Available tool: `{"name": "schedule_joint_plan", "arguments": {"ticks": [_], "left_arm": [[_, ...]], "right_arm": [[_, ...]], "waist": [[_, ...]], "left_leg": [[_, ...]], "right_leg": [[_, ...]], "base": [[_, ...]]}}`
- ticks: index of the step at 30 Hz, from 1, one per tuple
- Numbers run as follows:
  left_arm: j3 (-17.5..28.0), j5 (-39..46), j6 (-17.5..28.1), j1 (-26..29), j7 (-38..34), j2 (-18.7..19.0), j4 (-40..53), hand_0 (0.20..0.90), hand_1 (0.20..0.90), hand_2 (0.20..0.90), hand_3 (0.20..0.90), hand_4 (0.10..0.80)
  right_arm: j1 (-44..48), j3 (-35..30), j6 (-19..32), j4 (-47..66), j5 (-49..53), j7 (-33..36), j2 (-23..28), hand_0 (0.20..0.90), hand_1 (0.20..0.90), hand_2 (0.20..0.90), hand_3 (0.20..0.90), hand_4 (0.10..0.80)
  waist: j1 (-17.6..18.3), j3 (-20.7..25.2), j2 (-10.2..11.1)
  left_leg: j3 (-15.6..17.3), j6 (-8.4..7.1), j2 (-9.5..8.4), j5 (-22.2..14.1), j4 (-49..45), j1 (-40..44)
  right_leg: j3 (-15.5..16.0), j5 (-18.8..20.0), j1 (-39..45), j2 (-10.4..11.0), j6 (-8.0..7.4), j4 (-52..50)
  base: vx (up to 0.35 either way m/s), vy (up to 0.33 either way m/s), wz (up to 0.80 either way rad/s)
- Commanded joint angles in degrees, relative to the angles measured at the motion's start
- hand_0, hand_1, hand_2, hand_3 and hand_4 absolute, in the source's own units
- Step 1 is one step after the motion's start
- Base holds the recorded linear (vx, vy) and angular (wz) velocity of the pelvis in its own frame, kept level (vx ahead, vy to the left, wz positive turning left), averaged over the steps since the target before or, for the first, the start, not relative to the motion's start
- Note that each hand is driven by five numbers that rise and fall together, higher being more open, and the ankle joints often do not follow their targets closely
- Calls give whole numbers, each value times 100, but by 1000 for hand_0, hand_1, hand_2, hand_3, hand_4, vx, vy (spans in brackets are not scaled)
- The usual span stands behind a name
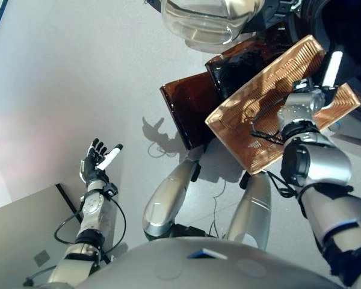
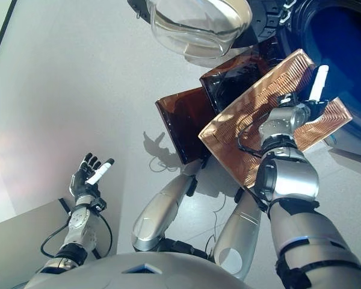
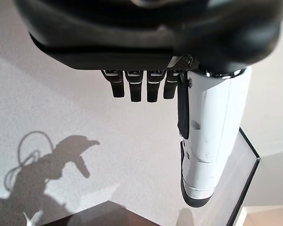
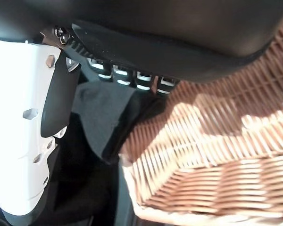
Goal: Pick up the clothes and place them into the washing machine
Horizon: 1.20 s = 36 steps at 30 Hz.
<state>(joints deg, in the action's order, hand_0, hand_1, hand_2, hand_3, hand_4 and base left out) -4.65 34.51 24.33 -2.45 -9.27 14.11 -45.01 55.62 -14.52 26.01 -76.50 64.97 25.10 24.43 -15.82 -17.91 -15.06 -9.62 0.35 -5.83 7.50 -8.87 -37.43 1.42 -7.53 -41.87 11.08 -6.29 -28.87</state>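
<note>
A: Eye views, right robot hand (image 2: 296,111)?
B: Raised against the tilted wicker basket (image 1: 253,114), white thumb pointing up toward the washing machine (image 2: 334,54) drum opening. Glass door (image 1: 207,18) swung open above. Glossy brown stand sits beside and under the basket.

A: Left robot hand (image 1: 96,162)?
B: Over bare floor, well apart from the basket.

A: Left wrist view?
B: Fingers (image 3: 134,87) relaxed, thumb straight, holding nothing.

A: Right wrist view?
B: Fingers (image 4: 127,75) reach past the wicker rim onto dark cloth (image 4: 104,113); whether they grip it, cannot tell.
</note>
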Motion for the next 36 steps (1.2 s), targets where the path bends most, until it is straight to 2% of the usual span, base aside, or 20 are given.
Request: {"name": "schedule_joint_plan", "arguments": {"ticks": [1, 10, 11, 12, 13, 14, 36], "left_arm": [[490, 45, 342, 152, -255, 591, -303, 900, 900, 900, 900, 800], [454, -28, 311, 65, -263, 687, 40, 900, 900, 900, 900, 800], [455, -28, 310, 65, -263, 684, 42, 900, 900, 900, 900, 800], [465, -32, 312, 48, -275, 695, 53, 900, 900, 900, 900, 800], [465, -32, 312, 48, -276, 693, 54, 900, 900, 900, 900, 800], [486, -37, 308, 48, -285, 711, 93, 900, 900, 900, 900, 800], [588, -35, 339, 35, -283, 727, 76, 900, 900, 900, 900, 800]], "right_arm": [[345, 188, 43, -51, -439, 211, 750, 900, 900, 900, 900, 800], [631, 469, -363, -551, -574, 234, 1144, 900, 900, 900, 900, 800], [638, 474, -366, -557, -574, 232, 1148, 859, 859, 859, 859, 771], [674, 516, -422, -630, -614, 226, 1194, 507, 507, 507, 507, 520], [681, 519, -424, -637, -613, 223, 1197, 244, 244, 244, 244, 331], [728, 580, -454, -651, -652, 212, 1217, 200, 200, 200, 200, 300], [820, 700, -431, -522, -854, 190, 1275, 200, 200, 200, 200, 300]], "waist": [[-105, 108, -234], [-172, 128, -302], [-172, 129, -303], [-179, 134, -296], [-179, 134, -296], [-185, 144, -291], [-159, 167, -137]], "left_leg": [[246, -287, -302, -549, -523, -310], [227, -278, -326, -499, -488, -361], [228, -278, -326, -499, -489, -365], [221, -272, -330, -502, -482, -366], [222, -271, -331, -502, -482, -369], [229, -272, -338, -505, -496, -389], [314, -223, -338, -554, -538, -422]], "right_leg": [[-214, -69, 418, -90, 117, 422], [-207, -68, 300, -74, 117, 337], [-209, -69, 295, -74, 117, 334], [-209, -72, 285, -77, 122, 323], [-210, -73, 282, -76, 122, 321], [-213, -69, 252, -83, 124, 302], [-235, -42, 240, -119, 126, 331]], "base": [[0, 0, 0], [-1, 0, 0], [0, 0, 0], [0, 0, 0], [0, 0, 0], [0, 0, 0], [0, 0, 0]]}}
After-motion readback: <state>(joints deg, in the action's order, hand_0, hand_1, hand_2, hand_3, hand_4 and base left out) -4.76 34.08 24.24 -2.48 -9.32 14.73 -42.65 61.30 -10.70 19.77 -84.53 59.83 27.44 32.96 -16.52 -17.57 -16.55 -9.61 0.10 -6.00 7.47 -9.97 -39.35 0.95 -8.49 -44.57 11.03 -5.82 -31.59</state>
